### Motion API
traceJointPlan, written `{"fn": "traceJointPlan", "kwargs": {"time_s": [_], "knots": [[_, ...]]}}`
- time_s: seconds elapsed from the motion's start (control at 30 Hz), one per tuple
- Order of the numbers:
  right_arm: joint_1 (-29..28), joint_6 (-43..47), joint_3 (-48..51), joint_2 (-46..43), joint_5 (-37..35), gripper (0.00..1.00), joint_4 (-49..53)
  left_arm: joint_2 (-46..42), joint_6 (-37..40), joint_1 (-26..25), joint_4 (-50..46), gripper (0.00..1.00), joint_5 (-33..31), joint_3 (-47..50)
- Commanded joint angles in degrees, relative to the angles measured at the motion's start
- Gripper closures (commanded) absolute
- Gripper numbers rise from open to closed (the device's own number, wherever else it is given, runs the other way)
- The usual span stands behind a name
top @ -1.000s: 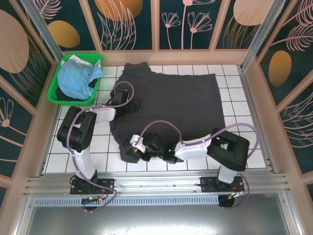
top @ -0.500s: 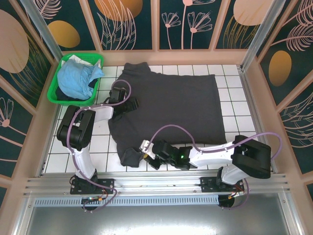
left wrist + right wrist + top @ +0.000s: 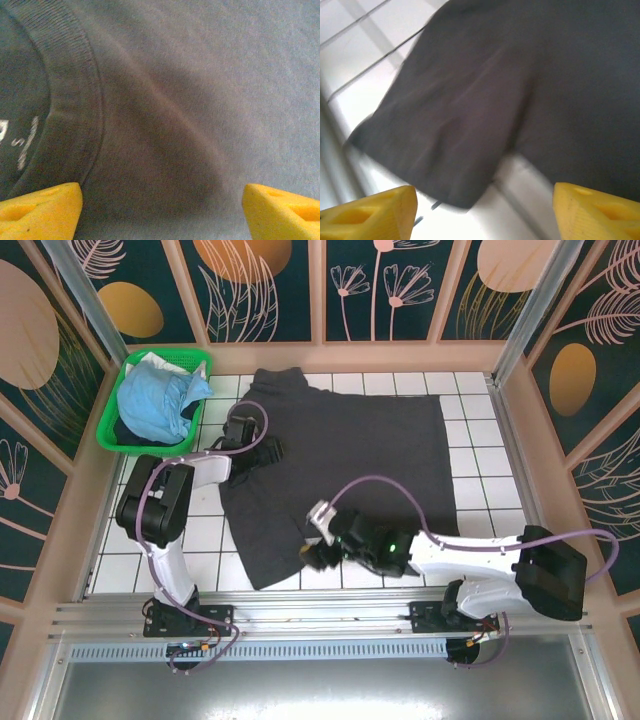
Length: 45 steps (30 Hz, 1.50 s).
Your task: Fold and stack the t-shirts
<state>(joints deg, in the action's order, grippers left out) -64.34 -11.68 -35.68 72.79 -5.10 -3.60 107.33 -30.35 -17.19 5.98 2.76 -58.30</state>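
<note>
A dark charcoal-grey t-shirt lies spread flat on the white tiled table. My left gripper hovers open over its left edge; in the left wrist view the ribbed collar sits left of the gripper, with plain cloth between the yellow fingertips. My right gripper is open at the shirt's front edge. In the right wrist view it stands just above a flat sleeve and bare tile, holding nothing. A light blue t-shirt is bunched in the basket.
The green plastic basket stands at the back left corner. Patterned panels wall the table at the back and both sides. A metal rail runs along the near edge, by the arm bases. Bare tiles show to the right of the shirt.
My right gripper was shut on bunched cloth at the shirt's front left corner; it has opened, let go and moved right. That cloth now lies flat. The left gripper shifted slightly toward the back.
</note>
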Motion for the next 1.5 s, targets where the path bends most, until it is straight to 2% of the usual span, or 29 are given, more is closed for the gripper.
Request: {"fn": "traceJointPlan", "kwargs": {"time_s": [0.0, 0.07, 0.1, 0.2, 0.27, 0.33, 0.4, 0.47, 0.6, 0.73, 0.83, 0.93, 1.0, 1.07, 1.13, 1.17, 1.27, 1.47], "knots": [[12.86, -10.37, -1.58, 1.01, -5.26, 0.26, -1.86, -6.8, 1.3, 0.53, -0.87, 0.13, 0.19, 3.38], [21.05, -16.75, -1.93, 2.96, -9.17, 0.24, 0.78, -8.67, 1.73, 0.56, -1.2, 0.11, -0.66, 5.26], [24.96, -18.99, -1.83, 3.81, -8.51, 0.24, 1.58, -8.8, 1.72, 0.55, -1.52, 0.11, -1.12, 5.84], [37.2, -21.12, 1.04, 7.65, -0.56, 0.24, -2.44, -8.22, 1.14, 0.57, -1.69, 0.1, -1.79, 7.46], [44.88, -19.19, 2.34, 11.94, 4.67, 0.24, -5.96, -7.73, 0.49, 0.57, -0.63, 0.1, -1.62, 9.35], [52.55, -17.33, -0.06, 17.23, 8.71, 0.26, -4.45, -8.32, 0.14, 0.5, 0.2, 0.07, -2.61, 11.35], [57.54, -15.87, -4.04, 21.4, 10.72, 0.28, -0.72, -8.8, -0.26, 0.56, -0.81, 0.05, -4.86, 12.35], [59.55, -15.57, -5.61, 22.82, 9.27, 0.28, 0.56, -11.96, -0.97, 0.57, -2.11, 0.02, -7.14, 13.49], [63.99, -16.07, -6.48, 23.03, 9.92, 0.28, -0.46, -15.98, -3.07, 0.63, -1.76, 0.01, -8.94, 17.36], [64.26, -16.29, -7.78, 19.05, 12.13, 0.28, -1.04, -19.46, -4.67, 0.61, -1.39, 0.02, -7.9, 20.16], [61.79, -16.18, -9.29, 15.78, 11.59, 0.28, -0.08, -21.37, -6.32, 0.66, -0.03, 0.02, -6.07, 22.01], [58.15, -16.37, -9.72, 11.41, 5.43, 0.27, 4.98, -25.42, -8.15, 0.52, 1.52, 0.04, -3.08, 24.92], [56.33, -17.39, -7.26, 7.22, 0.95, 0.25, 9.38, -31.01, -11.64, -0.29, 5.1, 0.15, -2.41, 29.72], [54.35, -19.07, -3.49, 2.47, -4.1, 0.23, 14.22, -37.81, -13.58, -4.34, 6.83, 0.17, -4.75, 34.04], [53.86, -23.63, 0.88, -2.28, -7.96, 0.22, 19.52, -42.0, -14.05, -10.04, -1.85, 0.13, -11.8, 32.89], [53.91, -25.5, 2.67, -4.36, -8.19, 0.18, 21.86, -42.82, -14.59, -11.77, -6.28, 0.12, -13.53, 32.18], [54.48, -31.75, 5.72, -8.15, -8.18, 0.08, 28.17, -42.03, -17.35, -14.94, -14.94, 0.17, -12.66, 31.41], [55.96, -43.7, 6.27, -9.29, -11.12, 0.05, 39.6, -42.11, -25.69, -27.53, -28.92, 0.18, -17.0, 29.87]]}}
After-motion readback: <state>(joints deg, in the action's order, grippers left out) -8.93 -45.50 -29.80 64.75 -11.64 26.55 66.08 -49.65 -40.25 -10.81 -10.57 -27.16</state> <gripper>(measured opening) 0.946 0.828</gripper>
